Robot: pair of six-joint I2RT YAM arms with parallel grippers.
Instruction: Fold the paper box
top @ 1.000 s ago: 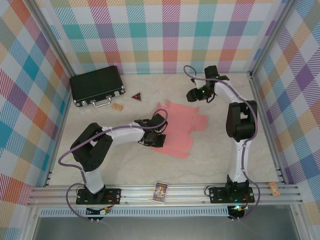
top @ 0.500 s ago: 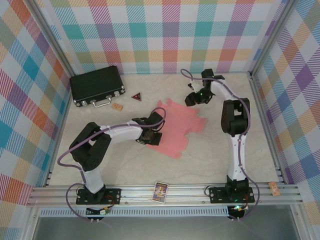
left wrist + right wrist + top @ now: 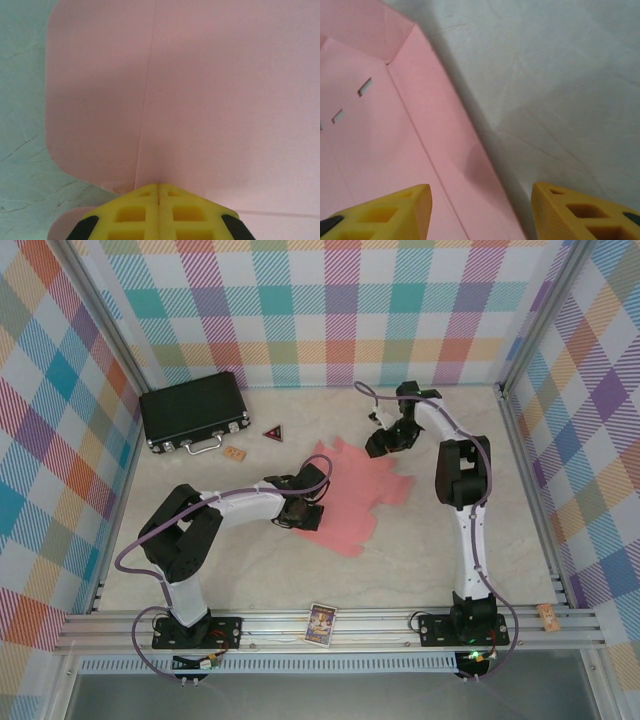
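The paper box (image 3: 350, 495) is a flat salmon-pink die-cut sheet lying in the middle of the table. My left gripper (image 3: 300, 515) is at the sheet's left side. In the left wrist view its yellow jaws are shut, and the left gripper (image 3: 159, 186) has its tips touching the paper box (image 3: 220, 100) on a crease line beside a rounded flap. My right gripper (image 3: 378, 445) hovers at the sheet's far edge. In the right wrist view the right gripper (image 3: 480, 192) is open and straddles the edge of the paper box (image 3: 395, 150), one finger over the pink and one over the table.
A black hard case (image 3: 193, 410) lies at the back left, with a small dark red triangle (image 3: 273, 432) and a tan tag (image 3: 235, 453) near it. A card (image 3: 321, 622) and a cork (image 3: 548, 615) rest on the front rail. Plaid walls enclose three sides.
My right gripper has moved left and down to the sheet's far edge, its jaws a little narrower. The left gripper shifted slightly up and left, and the sheet's near corner slid left with it.
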